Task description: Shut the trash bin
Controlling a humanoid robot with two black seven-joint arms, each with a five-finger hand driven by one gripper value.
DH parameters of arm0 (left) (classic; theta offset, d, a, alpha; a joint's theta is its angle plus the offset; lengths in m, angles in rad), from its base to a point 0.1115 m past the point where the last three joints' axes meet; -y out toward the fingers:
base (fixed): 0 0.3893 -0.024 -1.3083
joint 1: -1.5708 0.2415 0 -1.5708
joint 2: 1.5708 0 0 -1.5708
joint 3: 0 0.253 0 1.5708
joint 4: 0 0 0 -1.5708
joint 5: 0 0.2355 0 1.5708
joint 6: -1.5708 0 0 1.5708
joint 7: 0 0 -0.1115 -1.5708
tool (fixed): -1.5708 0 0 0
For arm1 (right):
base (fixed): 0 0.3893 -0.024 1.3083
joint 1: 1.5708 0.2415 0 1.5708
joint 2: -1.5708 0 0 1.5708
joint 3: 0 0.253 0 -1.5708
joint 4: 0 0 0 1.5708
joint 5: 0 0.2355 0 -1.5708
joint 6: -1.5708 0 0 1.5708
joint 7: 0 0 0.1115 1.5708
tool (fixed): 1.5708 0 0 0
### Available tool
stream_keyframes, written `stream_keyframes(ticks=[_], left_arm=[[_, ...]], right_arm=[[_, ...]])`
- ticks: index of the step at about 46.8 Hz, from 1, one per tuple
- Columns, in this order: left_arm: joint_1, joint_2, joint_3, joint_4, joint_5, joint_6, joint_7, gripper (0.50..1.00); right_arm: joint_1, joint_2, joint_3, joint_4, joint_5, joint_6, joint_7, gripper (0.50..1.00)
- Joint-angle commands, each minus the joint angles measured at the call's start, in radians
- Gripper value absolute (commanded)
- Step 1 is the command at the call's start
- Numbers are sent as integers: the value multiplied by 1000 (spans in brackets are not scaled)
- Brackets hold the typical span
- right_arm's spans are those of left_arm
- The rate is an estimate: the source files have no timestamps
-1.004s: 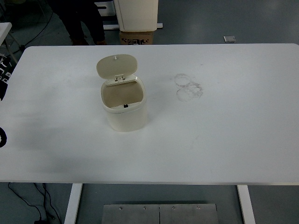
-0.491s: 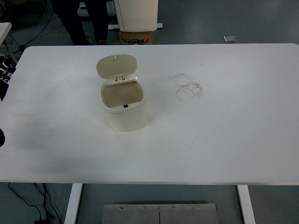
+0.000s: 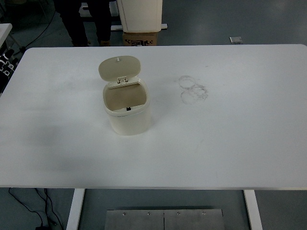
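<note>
— One trash bin (image 3: 128, 112) is seen on the white table (image 3: 230, 143), left of centre, upright, with its lid (image 3: 119, 67) tipped back on the hinge at the far side so that the inside is exposed. Is any hand near it?

— None is near. Only the left robot hand is in view, at the far left edge, with its fingers open.

— Which step is judged to be in hand?

— The approach, most likely; the closing itself is not yet begun. The lid is fully raised.

— What is called for next?

— A hand must be brought in over the bin, the lid's top edge pressed forward and down until it is seated on the rim. Faint ring marks (image 3: 194, 89) are noted to the right, well apart.
</note>
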State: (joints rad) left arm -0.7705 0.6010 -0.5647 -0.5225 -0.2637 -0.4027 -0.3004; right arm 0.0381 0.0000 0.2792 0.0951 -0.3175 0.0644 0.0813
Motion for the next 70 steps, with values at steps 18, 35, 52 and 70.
stream_keyframes(ticks=[18,35,52,70], left_arm=[[-165,121,279,-106,0,18,0,1000],[-222,198,338,-203,1,8,0,1000],[-337,209,479,-235,1,15,1,1000],[-464,279,589,-383,79,8,122,1000]], right_arm=[[0,0,0,0,0,0,0,991],[0,0,0,0,0,0,0,991],[-1,0,0,0,0,0,0,991],[0,0,0,0,0,0,0,991]])
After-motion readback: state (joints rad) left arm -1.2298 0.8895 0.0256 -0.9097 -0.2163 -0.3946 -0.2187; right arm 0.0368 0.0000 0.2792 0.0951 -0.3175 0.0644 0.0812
